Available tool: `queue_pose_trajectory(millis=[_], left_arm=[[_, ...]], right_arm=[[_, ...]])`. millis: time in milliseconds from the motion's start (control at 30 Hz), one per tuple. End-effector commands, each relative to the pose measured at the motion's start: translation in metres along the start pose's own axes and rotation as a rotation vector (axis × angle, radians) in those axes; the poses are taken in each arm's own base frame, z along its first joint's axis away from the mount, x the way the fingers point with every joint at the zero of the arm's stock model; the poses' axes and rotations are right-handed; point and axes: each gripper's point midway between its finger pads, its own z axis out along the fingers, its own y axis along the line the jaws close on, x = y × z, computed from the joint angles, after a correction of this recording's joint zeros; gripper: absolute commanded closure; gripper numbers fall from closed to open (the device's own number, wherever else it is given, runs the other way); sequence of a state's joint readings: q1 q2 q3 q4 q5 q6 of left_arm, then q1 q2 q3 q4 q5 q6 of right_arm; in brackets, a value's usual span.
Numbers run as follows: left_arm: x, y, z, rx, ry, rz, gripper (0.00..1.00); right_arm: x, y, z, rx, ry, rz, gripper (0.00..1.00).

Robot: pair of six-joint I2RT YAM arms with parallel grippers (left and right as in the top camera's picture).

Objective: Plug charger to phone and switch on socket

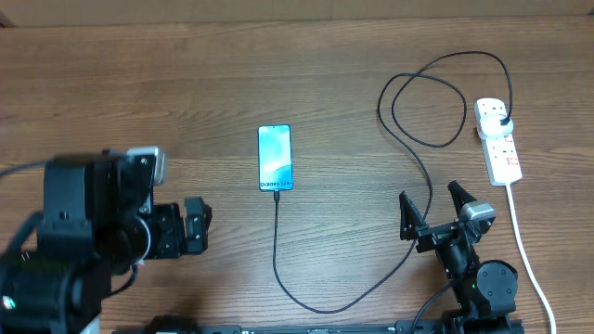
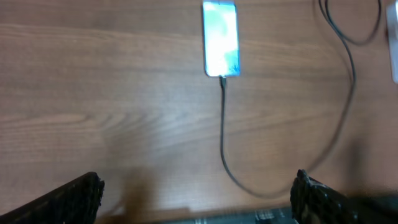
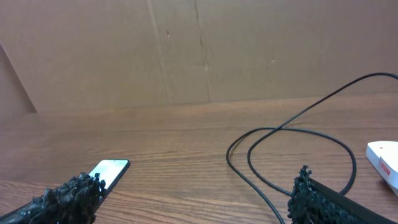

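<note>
The phone [image 1: 275, 158] lies flat mid-table with its turquoise screen up; it also shows in the left wrist view [image 2: 221, 38] and the right wrist view [image 3: 109, 169]. The charger cable [image 1: 278, 250] meets the phone's near edge, curves right, loops and ends in a white plug [image 1: 504, 121] seated in the white socket strip [image 1: 501, 153]. My left gripper [image 1: 204, 224] hovers left of the cable, open and empty [image 2: 196, 186]. My right gripper [image 1: 429, 195] stands open near the cable's rising stretch, with nothing between its fingers [image 3: 196, 180].
The strip's white cord [image 1: 524, 250] runs down the right side to the table's front edge. A brown cardboard wall [image 3: 186, 50] stands behind the table. The cable loop [image 3: 292, 134] lies ahead of the right gripper, and the strip's end [image 3: 385, 158] is at its right.
</note>
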State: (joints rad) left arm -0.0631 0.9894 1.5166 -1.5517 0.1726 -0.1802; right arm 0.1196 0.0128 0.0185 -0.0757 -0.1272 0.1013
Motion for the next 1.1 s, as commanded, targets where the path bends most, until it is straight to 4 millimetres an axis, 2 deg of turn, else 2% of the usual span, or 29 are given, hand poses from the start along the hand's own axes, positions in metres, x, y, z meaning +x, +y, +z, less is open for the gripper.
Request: queue_pose_trajectory(millis=[0,233,267,500,800,1067], left_arm=[[0.003,0.013,0.016,-0.025,-0.091,-0.001,0.01],[-0.021,0.009,0.048,0.063,-0.390,0.058,0.01],[-0.027,0.006,0.053,0.096,-0.476,0.080,0.01],[-0.042,0.002,0.059,0.163,-0.787,0.151,0.00],[-0.037,0.004,0.065,0.195,-1.092,0.236,0.00],[-0.026,0.020,0.072,0.081,-1.183,0.298,0.00]], right_arm=[[0.003,0.002,0.000,-0.011,-0.001,0.002,0.00],[0.003,0.002,0.000,-0.011,-0.001,0.002,0.00],[0.003,0.002,0.000,-0.011,-0.001,0.002,0.00],[0.002,0.002,0.000,-0.011,-0.001,0.002,0.00],[0.003,0.002,0.000,-0.011,-0.001,0.002,0.00],[0.003,0.002,0.000,-0.011,-0.001,0.002,0.00]])
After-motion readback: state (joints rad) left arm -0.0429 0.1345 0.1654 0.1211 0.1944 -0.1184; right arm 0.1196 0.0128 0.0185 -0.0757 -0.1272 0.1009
